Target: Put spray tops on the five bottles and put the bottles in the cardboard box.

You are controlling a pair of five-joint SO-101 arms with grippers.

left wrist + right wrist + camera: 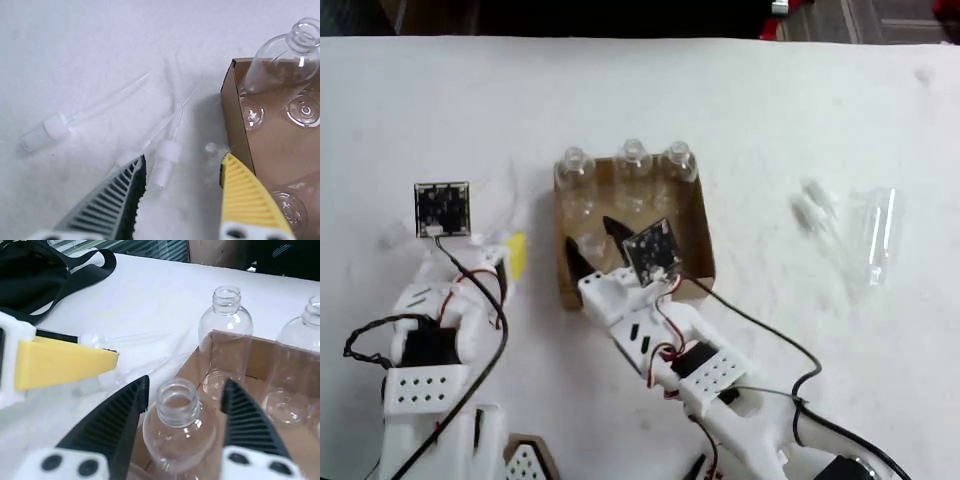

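Poised at the cardboard box (703, 235): left gripper (184, 162) and right gripper (187, 390), jaws apart, nothing held.
High view: three uncapped bottles (633, 160) stand at the box's far end; another bottle (875, 235) lies well apart from it. Left wrist view: jaws straddle a spray top (162, 160) lying just outside the box. Right wrist view: jaws flank a bottle neck (175, 399), seemingly inside the box; closing off-centre could tip it.

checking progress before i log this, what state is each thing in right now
cardboard box: open-topped, holding four bottles
back three bottles: upright, uncapped
front bottle: upright, uncapped
fifth bottle: lying on the table
spray tops: loose on the table
left hand: open
right hand: open around front bottle's neck
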